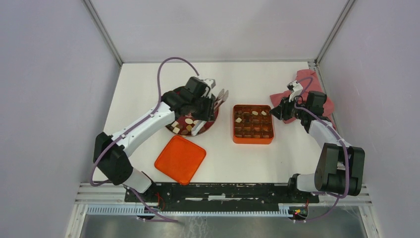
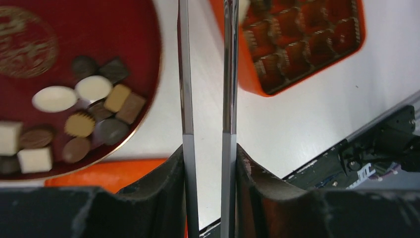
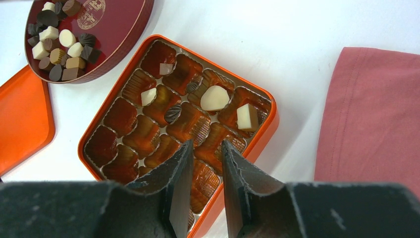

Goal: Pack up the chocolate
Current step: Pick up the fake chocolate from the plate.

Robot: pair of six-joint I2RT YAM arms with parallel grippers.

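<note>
Several chocolate pieces [image 1: 184, 125], dark, tan and cream, lie on the round dark red plate [image 1: 214, 117]; the left wrist view shows them heaped [image 2: 79, 124] on the plate [image 2: 99, 29]. My left gripper [image 1: 204, 105] [image 2: 208, 148] is shut on metal tongs [image 2: 185, 74]. The tongs' blades stand apart above the table between the plate and the orange box [image 2: 242, 74], and their tips leave the top of that view. A few pieces [image 3: 214, 98] sit in the box [image 3: 267, 129] compartments. My right gripper [image 1: 280, 110] [image 3: 205, 144] hangs open and empty over the box's right rim.
The orange lid [image 1: 180, 159] [image 3: 20, 119] lies on the table in front of the plate. A pink cloth [image 1: 309, 79] [image 3: 376, 114] is bunched at the back right, behind my right arm. White walls close off the table's sides and back.
</note>
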